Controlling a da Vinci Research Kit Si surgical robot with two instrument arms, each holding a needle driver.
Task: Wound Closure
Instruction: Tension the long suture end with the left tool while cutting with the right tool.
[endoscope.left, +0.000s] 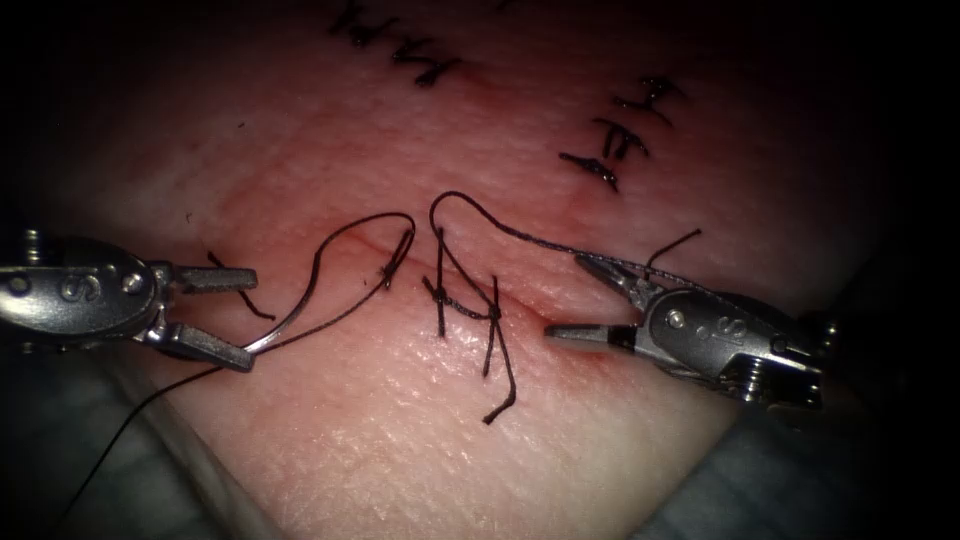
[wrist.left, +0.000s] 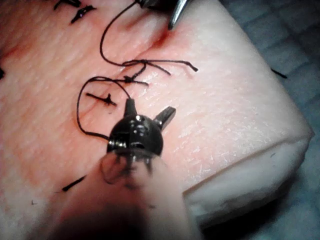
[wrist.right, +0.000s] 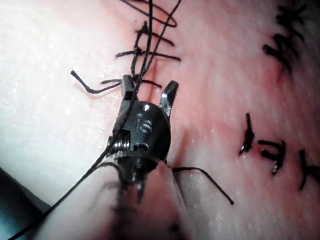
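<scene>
Left tool open, needle at lower jaw; right tool open, empty.

**Three views converging on the cut**

The endoscope is looking down from above and in front at the tissue, taking in both tools from moderately near. The left wrist view is looking along its shaft at the left tool from very close. The right wrist view is doing likewise behind the right tool. All three are sharing the knotted thread at the cut.
</scene>
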